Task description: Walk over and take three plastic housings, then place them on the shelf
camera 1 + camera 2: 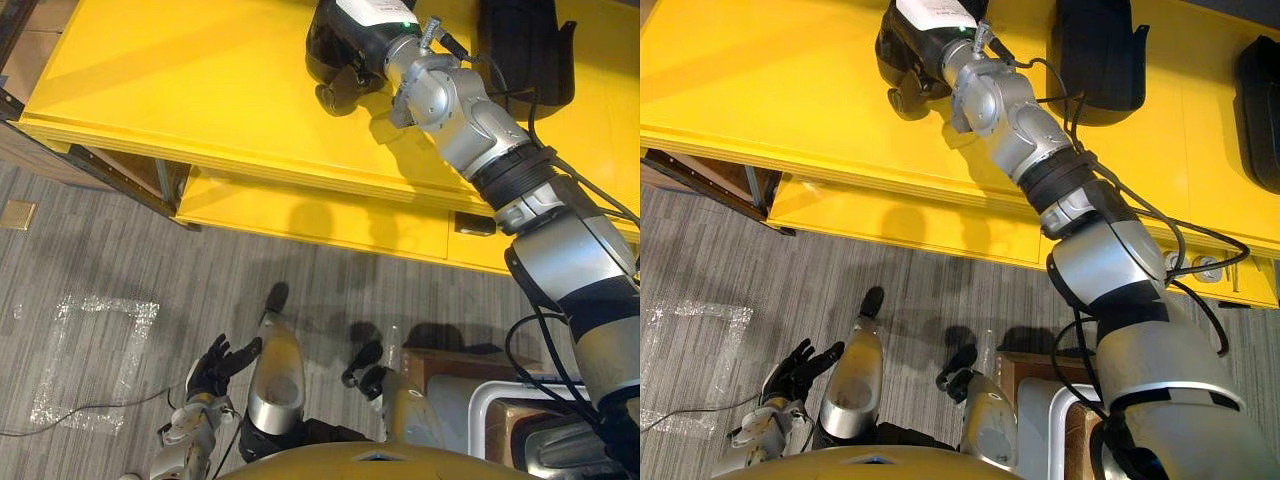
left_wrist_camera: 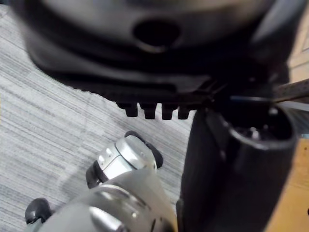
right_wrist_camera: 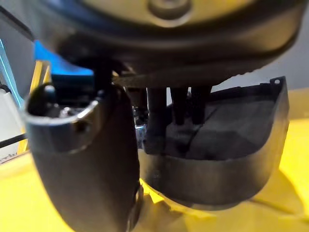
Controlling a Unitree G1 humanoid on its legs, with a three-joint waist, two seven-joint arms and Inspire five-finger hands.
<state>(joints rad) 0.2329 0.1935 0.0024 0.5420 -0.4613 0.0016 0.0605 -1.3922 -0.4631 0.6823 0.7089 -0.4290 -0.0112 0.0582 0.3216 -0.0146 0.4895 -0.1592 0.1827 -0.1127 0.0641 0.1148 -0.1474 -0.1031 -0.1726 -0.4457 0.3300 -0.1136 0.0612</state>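
Left eye view: yellow worktop (image 1: 150, 70) across the far side. The right arm reaches out over it, and the right hand (image 1: 350, 45) is down on a black plastic housing (image 3: 227, 145) at the far edge. A second housing (image 1: 525, 45) stands just right of that arm. The left hand (image 1: 215, 368) hangs low at near left over the grey carpet floor (image 1: 100, 250), relaxed and spread, holding nothing.

Right eye view: same layout. A third housing (image 1: 1260, 110) lies at the far right edge of the worktop, well apart from the right hand.

Left wrist view: left hand above the carpet, nothing in it.

Right wrist view: right hand reaches into the hollow of the first housing, which sits on the yellow surface. The hand is opening, not closing on the housing wall.
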